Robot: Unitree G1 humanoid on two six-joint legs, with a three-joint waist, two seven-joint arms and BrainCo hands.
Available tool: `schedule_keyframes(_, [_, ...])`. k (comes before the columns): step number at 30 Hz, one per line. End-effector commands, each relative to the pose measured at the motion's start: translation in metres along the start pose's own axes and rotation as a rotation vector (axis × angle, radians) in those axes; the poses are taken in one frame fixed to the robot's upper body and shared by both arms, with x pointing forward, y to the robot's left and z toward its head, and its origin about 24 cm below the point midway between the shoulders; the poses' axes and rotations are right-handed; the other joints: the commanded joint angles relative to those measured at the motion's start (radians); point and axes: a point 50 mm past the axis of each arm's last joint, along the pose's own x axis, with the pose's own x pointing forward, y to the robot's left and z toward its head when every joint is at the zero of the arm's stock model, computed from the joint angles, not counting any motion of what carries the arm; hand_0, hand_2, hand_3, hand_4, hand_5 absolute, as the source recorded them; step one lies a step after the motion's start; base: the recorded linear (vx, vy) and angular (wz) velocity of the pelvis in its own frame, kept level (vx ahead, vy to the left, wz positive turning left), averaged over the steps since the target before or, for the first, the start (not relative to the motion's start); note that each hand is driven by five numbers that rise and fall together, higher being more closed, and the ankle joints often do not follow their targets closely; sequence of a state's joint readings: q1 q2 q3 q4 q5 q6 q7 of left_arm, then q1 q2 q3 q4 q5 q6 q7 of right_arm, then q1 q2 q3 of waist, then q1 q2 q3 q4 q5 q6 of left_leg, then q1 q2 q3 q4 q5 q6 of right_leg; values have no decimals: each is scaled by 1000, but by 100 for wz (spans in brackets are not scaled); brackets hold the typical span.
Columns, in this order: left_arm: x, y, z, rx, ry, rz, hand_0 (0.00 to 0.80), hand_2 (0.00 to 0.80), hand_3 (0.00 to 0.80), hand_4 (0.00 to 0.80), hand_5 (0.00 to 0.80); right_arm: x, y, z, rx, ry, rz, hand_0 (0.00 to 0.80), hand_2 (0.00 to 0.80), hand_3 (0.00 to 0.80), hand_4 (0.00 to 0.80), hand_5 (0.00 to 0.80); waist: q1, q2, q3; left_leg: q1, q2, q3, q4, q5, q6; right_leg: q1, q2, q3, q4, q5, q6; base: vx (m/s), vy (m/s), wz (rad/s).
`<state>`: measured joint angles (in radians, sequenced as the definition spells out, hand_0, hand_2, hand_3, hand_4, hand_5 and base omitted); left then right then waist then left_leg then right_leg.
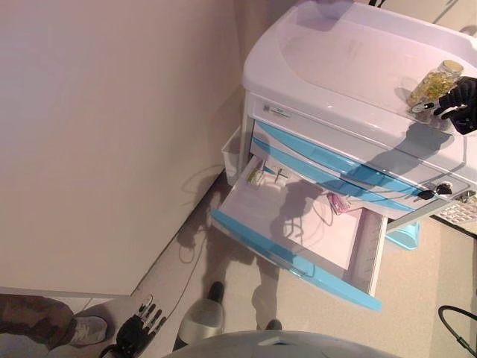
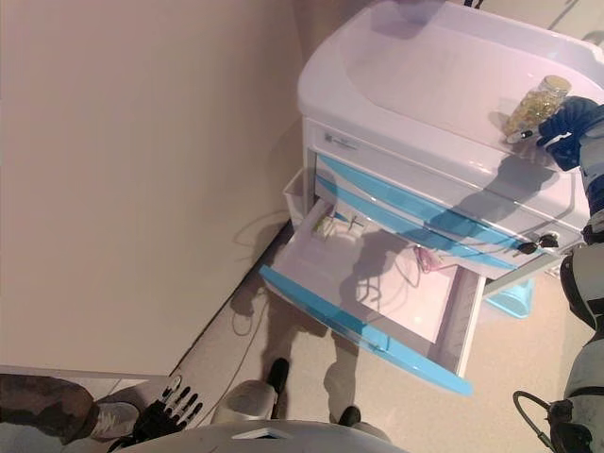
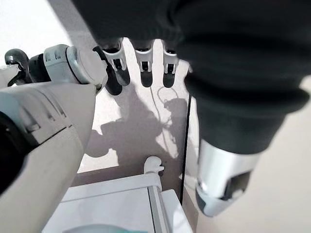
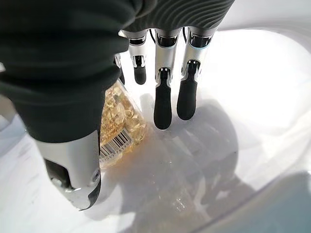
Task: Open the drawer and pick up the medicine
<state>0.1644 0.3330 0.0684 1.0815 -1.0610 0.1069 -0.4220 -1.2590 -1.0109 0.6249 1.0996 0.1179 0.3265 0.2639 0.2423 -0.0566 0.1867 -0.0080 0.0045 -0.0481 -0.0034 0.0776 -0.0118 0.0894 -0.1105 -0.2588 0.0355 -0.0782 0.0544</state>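
Amber capsules fill the clear plastic medicine bottle, which stands on the white moulded top of the medical cart, upright, directly against the right hand. In the right wrist view the bottle sits between the thumb and the fingers; the fingers are extended and only loosely bent, not wrapped round the container, so the hand reads as relaxed and spread, with no secure hold. Whether any fingertip contacts the bottle wall cannot be determined. Below the fingers, the blue-fronted white drawer is pulled fully out, with small packets lying at its rear. The left hand hangs low and well away from the cart, fingers straight, holding nothing. Judged from this state, the drawer step is complete and the bottle has either just been set down or is about to be gripped. Risks: the bottle is upright on a smooth surface, so a brush from the thumb during closure or withdrawal could topple it, and it could roll toward the cart edge above the open drawer. An uneven pinch on the rounded wall could squeeze it out sideways.
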Motion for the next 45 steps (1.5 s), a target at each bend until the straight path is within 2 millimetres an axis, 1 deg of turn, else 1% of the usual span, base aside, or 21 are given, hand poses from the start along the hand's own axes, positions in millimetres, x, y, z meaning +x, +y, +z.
schedule_keyframes(1, [-4, 3, 10, 110, 9, -23, 0, 0, 0, 0, 0, -17, -37, 29, -41, -90, -154, 0, 0, 0, 0, 0, 7, -32, -13, -14, 27, -10, 67, -131, -38, -66, -95, 11, 45, 62, 79, -16, -19, -4])
schedule_keyframes(6, [-2, -4, 14, 111, -13, -61, 0, 0, 0, 0, 0, -26, -52, 38, -31, -126, -211, 0, 0, 0, 0, 0, -15, -31, -16, -8, 31, 8, 67, -132, -39, -69, -93, 23, 42, 66, 79, -29, -10, -9])
schedule_keyframes(13, [2, -18, 21, 145, -50, -131, 0, 0, 0, 0, 0, -41, -74, 43, -7, -158, -279, 0, 0, 0, 0, 0, -53, -33, -32, 2, 37, 39, 57, -130, -43, -75, -88, 42, 35, 75, 83, -29, -15, -8])
schedule_keyframes(19, [5, -30, 26, 188, -75, -181, 0, 0, 0, 0, 0, -53, -85, 46, -2, -190, -314, 0, 0, 0, 0, 0, -87, -35, -42, 11, 46, 69, 50, -128, -46, -84, -83, 60, 32, 81, 83, -28, -23, -21])
schedule_keyframes(21, [6, -34, 29, 213, -85, -191, 0, 0, 0, 0, 0, -56, -89, 47, -1, -206, -324, 0, 0, 0, 0, 0, -97, -36, -45, 15, 49, 78, 46, -127, -47, -85, -80, 65, 29, 82, 83, -26, -30, -16])
schedule_keyframes(25, [8, -44, 35, 320, -90, -237, 0, 0, 0, 0, 0, -65, -93, 54, 34, -278, -339, 0, 0, 0, 0, 0, -123, -36, -53, 20, 56, 99, 43, -127, -51, -91, -74, 79, 26, 84, 84, -26, -32, -16])
schedule_keyframes(28, [9, -50, 33, 423, -74, -258, 0, 0, 0, 0, 0, -70, -90, 58, 66, -339, -319, 0, 0, 0, 0, 0, -144, -32, -58, 24, 59, 112, 40, -126, -52, -96, -69, 92, 24, 86, 84, -11, -20, -17])
schedule_keyframes(30, [10, -53, 32, 495, -64, -260, 0, 0, 0, 0, 0, -71, -83, 57, 91, -374, -285, 0, 0, 0, 0, 0, -160, -28, -60, 24, 61, 121, 40, -127, -53, -102, -67, 102, 24, 85, 84, -20, -17, -24])
schedule_keyframes(32, [12, -56, 31, 587, -42, -252, 0, 0, 0, 0, 0, -73, -70, 52, 129, -414, -238, 0, 0, 0, 0, 0, -185, -21, -61, 25, 64, 134, 42, -128, -54, -108, -65, 115, 26, 85, 85, -21, -11, -13])
schedule_keyframes(35, [15, -58, 28, 744, -9, -236, 0, 0, 0, 0, 0, -75, -47, 39, 173, -466, -189, 0, 0, 0, 0, 0, -226, -9, -60, 29, 69, 155, 44, -132, -53, -119, -61, 135, 29, 82, 86, -20, 0, -15])
schedule_keyframes(37, [17, -56, 27, 905, 20, -187, 0, 0, 0, 0, 0, -76, -30, 25, 212, -494, -161, 0, 0, 0, 0, 0, -255, -2, -58, 34, 72, 169, 45, -135, -52, -125, -58, 149, 32, 81, 89, -19, 5, -14])
schedule_keyframes(39, [20, -53, 23, 1051, 86, -139, 0, 0, 0, 0, 0, -77, -9, 9, 254, -512, -121, 0, 0, 0, 0, 0, -288, 5, -56, 37, 77, 187, 48, -138, -52, -131, -55, 164, 35, 80, 91, -11, -2, -23])
schedule_keyframes(43, [28, -52, 22, 1377, 156, -42, 0, 0, 0, 0, 0, -77, 36, -21, 315, -492, -22, 0, 0, 0, 0, 0, -347, 24, -52, 51, 83, 219, 52, -144, -52, -139, -49, 200, 39, 78, 99, 4, 11, -25])
schedule_keyframes(45, [32, -59, 26, 1480, 164, -21, 0, 0, 0, 0, 0, -77, 60, -35, 336, -458, 31, 0, 0, 0, 0, 0, -372, 33, -50, 59, 84, 236, 54, -148, -51, -142, -46, 215, 40, 78, 104, 19, 18, -32])
